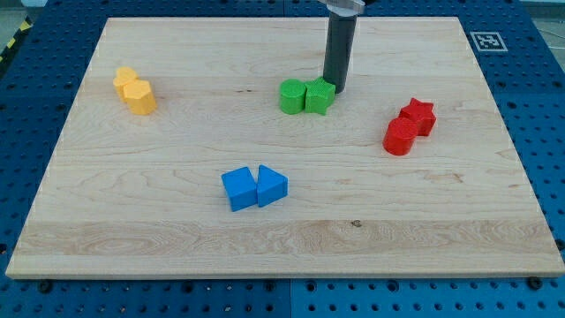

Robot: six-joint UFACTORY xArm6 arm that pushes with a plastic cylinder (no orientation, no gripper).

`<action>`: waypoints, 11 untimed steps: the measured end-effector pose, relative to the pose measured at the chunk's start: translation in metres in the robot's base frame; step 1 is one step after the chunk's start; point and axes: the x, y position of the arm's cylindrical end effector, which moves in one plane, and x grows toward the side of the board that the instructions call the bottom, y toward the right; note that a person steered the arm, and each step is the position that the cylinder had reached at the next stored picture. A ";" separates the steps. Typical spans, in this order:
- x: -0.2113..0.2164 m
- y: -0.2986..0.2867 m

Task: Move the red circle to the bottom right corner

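Note:
The red circle (401, 137) lies on the wooden board at the view's right, touching a red star (418, 116) just above and to its right. My tip (334, 87) stands at the view's top centre, right against the top right of a green star-shaped block (320, 96). It is well to the left of and above the red circle, not touching it.
A green round block (291, 95) touches the green star's left side. Two yellow blocks (134, 91) sit at the upper left. A blue cube (239, 188) and a blue triangle (272, 185) sit together at lower centre. The board's bottom right corner (552, 265) borders a blue pegboard.

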 end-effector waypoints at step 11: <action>0.061 0.053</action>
